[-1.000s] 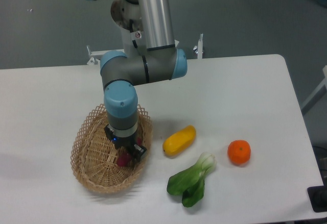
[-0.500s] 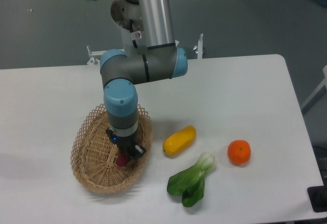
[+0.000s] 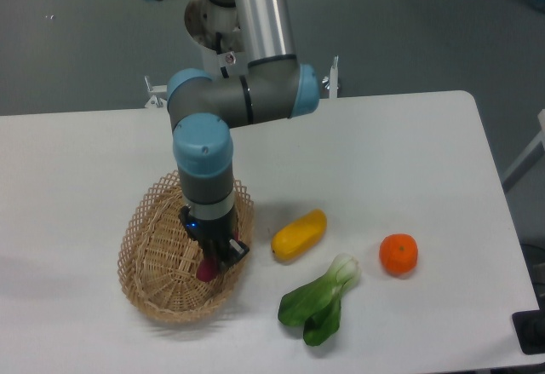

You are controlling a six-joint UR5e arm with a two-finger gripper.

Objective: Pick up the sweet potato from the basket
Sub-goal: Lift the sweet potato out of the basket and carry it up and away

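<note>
Right now the tool (image 3: pixel 213 261) is over the basket (image 3: pixel 146 255), its dark fingers standing on either side of the sweet potato (image 3: pixel 206 269), of which only a sliver of magenta shows below the wrist. The fingers have pinched onto it, though the arm's blue-capped wrist hides most of the contact. The sweet potato looks to be coming up off the basket floor, toward the side nearest the yellow vegetable (image 3: pixel 299 234), so by my reading the reach is done and the lift is not: the thing must still be raised clear of the rim.

The basket is a shallow oval of pale tan wicker, tightly woven in the bottom and opening into airy loops around the edge, which could snag a finger on the way up. The sweet potato seems smooth and small, tapering at its ends. Beyond the basket, the yellow vegetable is glossy and oblong, the bok choy (image 3: pixel 322 304) leafy and soft, the orange (image 3: pixel 398 254) round, all on the matte white tabletop (image 3: pixel 409 152).
</note>
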